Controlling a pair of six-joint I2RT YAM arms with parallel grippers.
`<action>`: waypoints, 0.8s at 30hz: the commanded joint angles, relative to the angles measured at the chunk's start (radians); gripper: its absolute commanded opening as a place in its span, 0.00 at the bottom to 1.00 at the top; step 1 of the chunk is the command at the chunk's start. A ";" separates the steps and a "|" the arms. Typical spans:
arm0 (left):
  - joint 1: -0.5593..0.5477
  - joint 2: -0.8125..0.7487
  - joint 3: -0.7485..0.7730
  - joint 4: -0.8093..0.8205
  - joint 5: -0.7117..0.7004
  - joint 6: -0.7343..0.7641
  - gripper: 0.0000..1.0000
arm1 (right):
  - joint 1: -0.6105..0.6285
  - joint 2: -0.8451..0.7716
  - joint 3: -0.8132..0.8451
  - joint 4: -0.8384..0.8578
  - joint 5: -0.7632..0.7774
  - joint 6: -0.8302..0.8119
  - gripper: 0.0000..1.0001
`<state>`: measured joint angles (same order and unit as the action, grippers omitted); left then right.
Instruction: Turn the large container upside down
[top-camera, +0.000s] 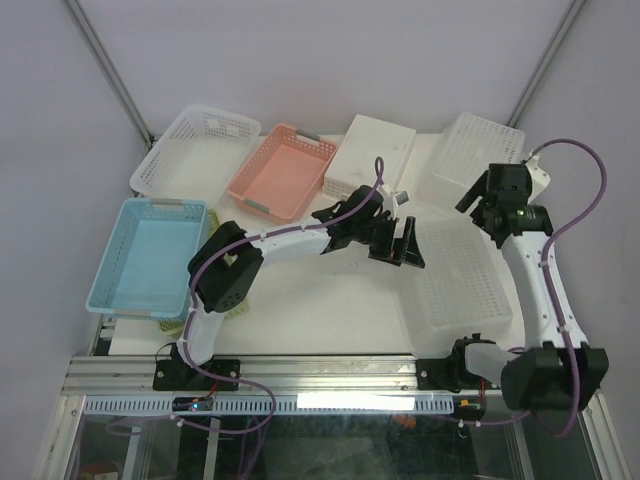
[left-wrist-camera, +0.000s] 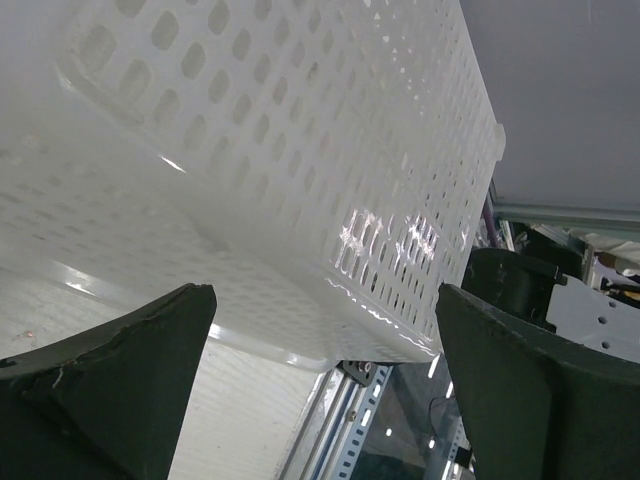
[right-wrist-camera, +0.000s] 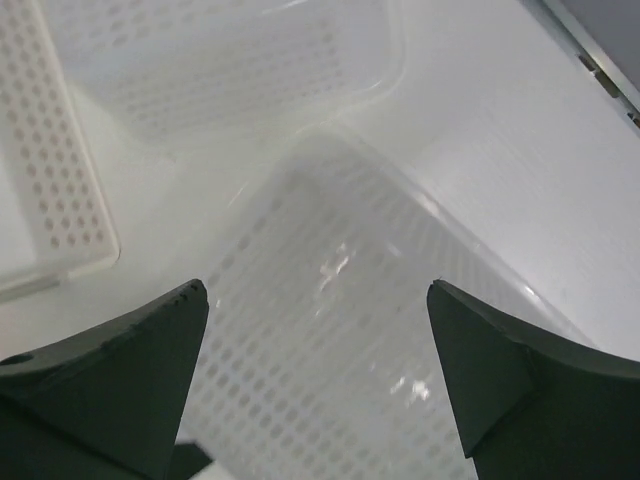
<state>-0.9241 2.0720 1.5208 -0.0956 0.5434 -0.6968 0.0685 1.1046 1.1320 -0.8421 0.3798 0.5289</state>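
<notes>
Left claw (top-camera: 398, 245) (left-wrist-camera: 325, 395): jaws spread wide, nothing between them, both dark fingers (left-wrist-camera: 110, 390) bare in the wrist view. Large container (top-camera: 460, 280) (left-wrist-camera: 300, 150) lies just ahead of it and fills that view; perforated side wall faces the claw, close, contact cannot be told. Right claw (top-camera: 480, 208) (right-wrist-camera: 320, 385): jaws also wide, gripping nothing, hanging above the far end of the same container (right-wrist-camera: 340, 330) and looking down on it. From there the container shows a flat perforated face with a rounded corner, wider outline below; looks base up, rim down on the table (top-camera: 320, 310). In the top view it sits between the two claws, to the right of the left claw and below and nearward of the right one. Beyond the right claw, further from the arm bases: a second white perforated container (top-camera: 475, 150), apart from the large one. Right wrist view shows two pale perforated pieces past the large container's corner, one ahead (right-wrist-camera: 220, 60), one to the left (right-wrist-camera: 50, 150); which is which cannot be told. Beyond the left claw: a white box (top-camera: 368, 155), then to its left a pink basket (top-camera: 283, 172) and a white basket (top-camera: 200, 148). Blue basket (top-camera: 150, 250) sits well behind the left claw, out beside that arm's elbow, at the table's left edge.
</notes>
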 joint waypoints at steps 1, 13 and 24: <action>-0.012 -0.061 -0.019 0.078 0.031 -0.019 0.99 | -0.189 0.144 0.031 0.238 -0.093 -0.028 0.96; -0.013 -0.060 -0.017 0.080 0.016 -0.006 0.99 | -0.349 0.588 0.250 0.490 -0.187 -0.046 0.97; -0.013 -0.005 0.019 0.069 0.038 0.008 0.99 | -0.336 0.685 0.307 0.650 -0.725 -0.235 0.94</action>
<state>-0.9302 2.0720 1.4986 -0.0746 0.5526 -0.7029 -0.2844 1.8790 1.4761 -0.3874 -0.0483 0.3649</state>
